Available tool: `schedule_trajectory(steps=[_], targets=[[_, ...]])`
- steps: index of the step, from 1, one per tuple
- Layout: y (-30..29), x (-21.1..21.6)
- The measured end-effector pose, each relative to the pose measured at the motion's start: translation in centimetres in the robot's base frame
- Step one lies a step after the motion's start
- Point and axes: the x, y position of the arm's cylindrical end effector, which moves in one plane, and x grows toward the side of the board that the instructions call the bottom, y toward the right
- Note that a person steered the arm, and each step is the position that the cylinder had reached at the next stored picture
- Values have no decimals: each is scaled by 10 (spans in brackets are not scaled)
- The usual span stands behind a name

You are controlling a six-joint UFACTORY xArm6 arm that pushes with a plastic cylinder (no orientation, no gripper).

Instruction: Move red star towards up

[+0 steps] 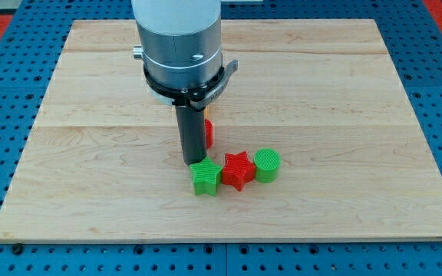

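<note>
Near the lower middle of the wooden desk (344, 92) sits the red star (238, 169), flanked by a green star (205, 178) on the view's left and a green cylinder (267, 165) on the right, all touching; my tip (192, 162) rests just above the green star; a red block (208, 133) peeks from behind the rod; I see no end effector jaws.

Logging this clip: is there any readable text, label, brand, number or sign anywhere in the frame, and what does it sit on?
None: no readable text in this view.
Wooden board: bare wood grain, no markings.
Red star, green star, green cylinder and the half-hidden red block: plain, unlabelled.
Arm housing: bare metal, no legible brand.
My tip, just above the green star: unmarked.
</note>
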Motion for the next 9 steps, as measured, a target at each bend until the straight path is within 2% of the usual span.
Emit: schedule_trajectory(steps=[1,2,3,4,5,7,9], targets=[[-29,-1],[-100,-7],[-100,17],[-100,74],[-100,74],[11,83],[29,83]])
